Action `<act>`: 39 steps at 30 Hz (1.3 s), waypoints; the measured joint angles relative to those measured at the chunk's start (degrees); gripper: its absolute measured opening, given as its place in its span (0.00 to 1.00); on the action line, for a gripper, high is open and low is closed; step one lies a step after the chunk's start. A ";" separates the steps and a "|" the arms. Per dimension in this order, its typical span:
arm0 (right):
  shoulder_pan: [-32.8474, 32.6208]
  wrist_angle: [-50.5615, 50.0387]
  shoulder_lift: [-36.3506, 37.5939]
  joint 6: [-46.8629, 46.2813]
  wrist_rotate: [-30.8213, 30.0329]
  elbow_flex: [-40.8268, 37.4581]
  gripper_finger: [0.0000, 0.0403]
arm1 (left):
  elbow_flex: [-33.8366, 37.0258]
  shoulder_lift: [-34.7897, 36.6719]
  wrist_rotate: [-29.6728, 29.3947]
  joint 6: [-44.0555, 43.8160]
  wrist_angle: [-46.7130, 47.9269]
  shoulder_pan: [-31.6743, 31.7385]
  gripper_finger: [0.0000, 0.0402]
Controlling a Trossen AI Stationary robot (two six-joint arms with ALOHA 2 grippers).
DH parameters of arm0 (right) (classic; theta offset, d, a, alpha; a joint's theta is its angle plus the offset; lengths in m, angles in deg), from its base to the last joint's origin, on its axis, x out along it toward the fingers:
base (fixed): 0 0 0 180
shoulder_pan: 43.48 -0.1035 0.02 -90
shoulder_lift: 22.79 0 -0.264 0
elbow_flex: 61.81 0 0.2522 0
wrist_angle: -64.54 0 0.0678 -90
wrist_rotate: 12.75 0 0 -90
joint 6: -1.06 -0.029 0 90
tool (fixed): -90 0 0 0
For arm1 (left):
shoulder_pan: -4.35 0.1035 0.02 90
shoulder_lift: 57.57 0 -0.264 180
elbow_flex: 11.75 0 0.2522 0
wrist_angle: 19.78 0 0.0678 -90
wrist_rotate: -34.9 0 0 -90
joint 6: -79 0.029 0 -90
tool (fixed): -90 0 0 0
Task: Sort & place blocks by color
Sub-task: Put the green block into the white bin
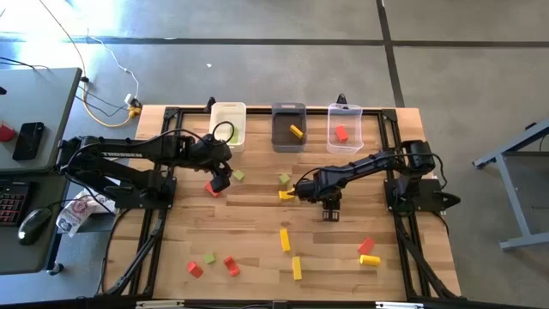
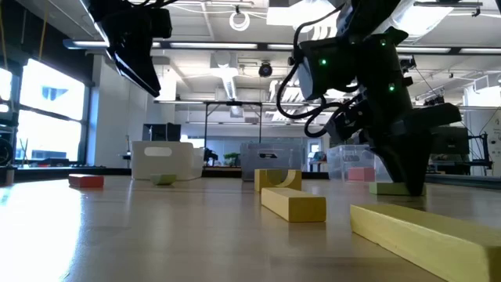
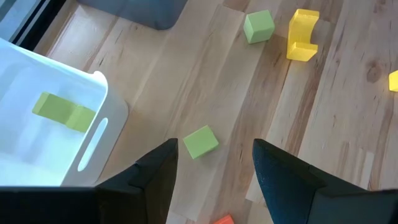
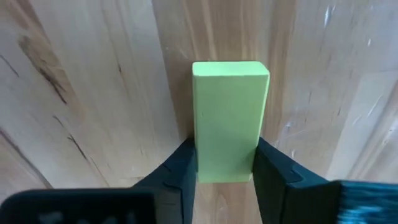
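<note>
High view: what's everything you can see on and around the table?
Table: one, wooden.
Desk: one, grey, left of table.
White bin: one, far edge, green block inside.
Grey bin: one, middle, yellow block inside.
Clear bin: one, rightmost, red block inside.
Red blocks: four, loose on table.
Yellow blocks: four, loose on table.
Green blocks: three loose, plus held block.
Left gripper: one, dark, open, near white bin.
Right gripper: one, dark, shut on held block, mid-table.
</note>
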 joint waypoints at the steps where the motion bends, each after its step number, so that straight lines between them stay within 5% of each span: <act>1: 0.01 0.06 0.17 -0.36 -0.14 0.00 0.24 | 0.00 0.00 0.00 0.00 -0.07 0.00 0.49; 23: 0.07 20.80 18.66 -4.33 -2.41 -0.20 0.24 | 0.00 -0.02 1.63 19.18 -14.85 -0.02 0.49; 39: 1.27 45.63 19.80 7.76 -11.51 -0.13 0.24 | 0.00 -0.02 6.35 16.04 -27.12 -0.11 0.49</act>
